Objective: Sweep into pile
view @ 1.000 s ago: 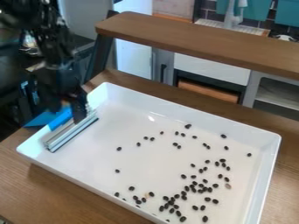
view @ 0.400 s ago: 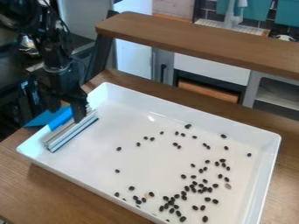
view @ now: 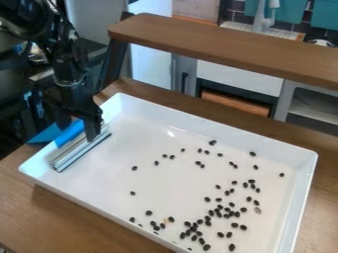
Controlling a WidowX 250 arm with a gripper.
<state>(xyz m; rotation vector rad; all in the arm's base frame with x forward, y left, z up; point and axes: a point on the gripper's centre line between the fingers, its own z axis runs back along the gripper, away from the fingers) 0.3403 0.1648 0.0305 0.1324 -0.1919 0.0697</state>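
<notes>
The gripper [view: 78, 132] had been shifted slightly towards four o'clock over the last second, while the sweeping tool [view: 80, 151] and the beans [view: 219, 214] had been left undisturbed. Its fingers were held apart near the blue handle [view: 70, 134], with no firm clamp seen, so the tool appeared to be still being lined up for and no sweeping was judged to have begun. Within the white tray [view: 165, 183], the tool was laid along the wall at ten o'clock. The dark beans were scattered loosely, most thickly around five o'clock, with strays spread towards one o'clock and eight o'clock. A secure grip seemed to be needed next; otherwise the tool might be twisted once dragged.
</notes>
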